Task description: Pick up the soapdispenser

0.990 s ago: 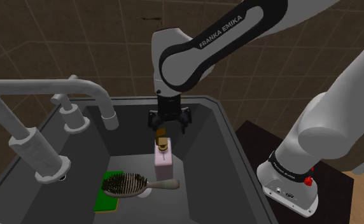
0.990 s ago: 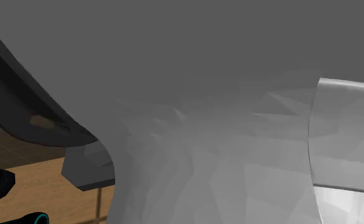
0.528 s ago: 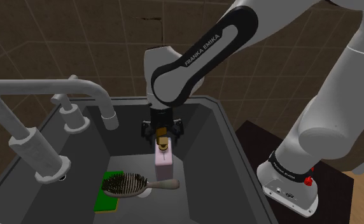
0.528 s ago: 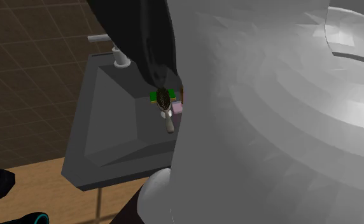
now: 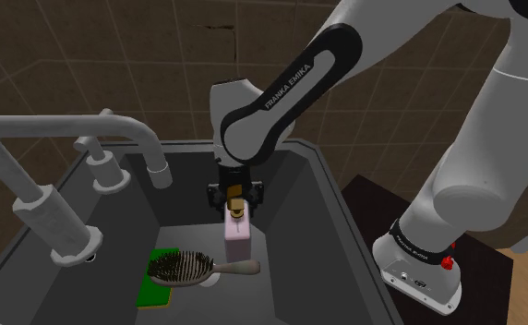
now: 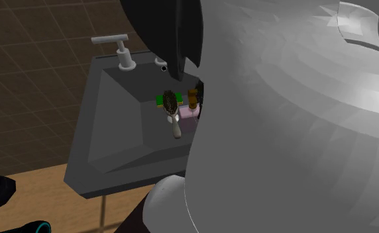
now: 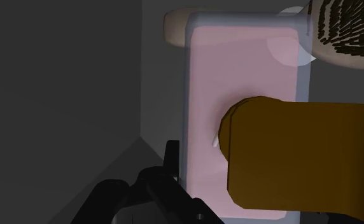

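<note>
**One soap dispenser, end effector spread over its pump**

One pink soap dispenser [image 5: 237,236] with a brown pump stands upright in the dark sink [image 5: 294,198]. The end effector [image 5: 235,196] hangs spread, its fingers on either side of the pump. One hairbrush [image 5: 185,268] lies just beside the dispenser, over one green sponge [image 5: 150,292]. The white arm [image 6: 287,139] blocks much of the second exterior view.

Looks to me like the soap dispenser [image 5: 237,242] is glossy see-through pink plastic with a matt brown pump [image 7: 301,153]; the sink [image 5: 294,198] is smooth matt grey.

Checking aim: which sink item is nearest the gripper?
The pink soap dispenser, upright with its brown pump at the gripper; the hairbrush and green sponge lie farther off.
</note>
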`<state>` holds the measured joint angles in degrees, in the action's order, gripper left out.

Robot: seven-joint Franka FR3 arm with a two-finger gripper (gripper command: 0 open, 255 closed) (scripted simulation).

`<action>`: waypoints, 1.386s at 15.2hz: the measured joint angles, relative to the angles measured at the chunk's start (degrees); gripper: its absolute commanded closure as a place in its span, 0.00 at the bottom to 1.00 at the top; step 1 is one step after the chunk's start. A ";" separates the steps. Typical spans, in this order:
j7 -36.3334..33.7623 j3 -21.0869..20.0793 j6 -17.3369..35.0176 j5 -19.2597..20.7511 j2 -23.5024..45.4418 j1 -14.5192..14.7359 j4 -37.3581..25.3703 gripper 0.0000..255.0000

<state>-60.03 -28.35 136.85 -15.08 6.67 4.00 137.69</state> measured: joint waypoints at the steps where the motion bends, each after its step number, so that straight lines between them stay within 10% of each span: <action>1: 0.00 -0.01 0.04 0.00 0.00 0.01 0.00 1.00; 21: 0.48 -0.02 -10.55 -2.71 -8.55 -0.60 -2.41 1.00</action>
<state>-59.56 -28.38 126.30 -17.79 -1.88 3.40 135.29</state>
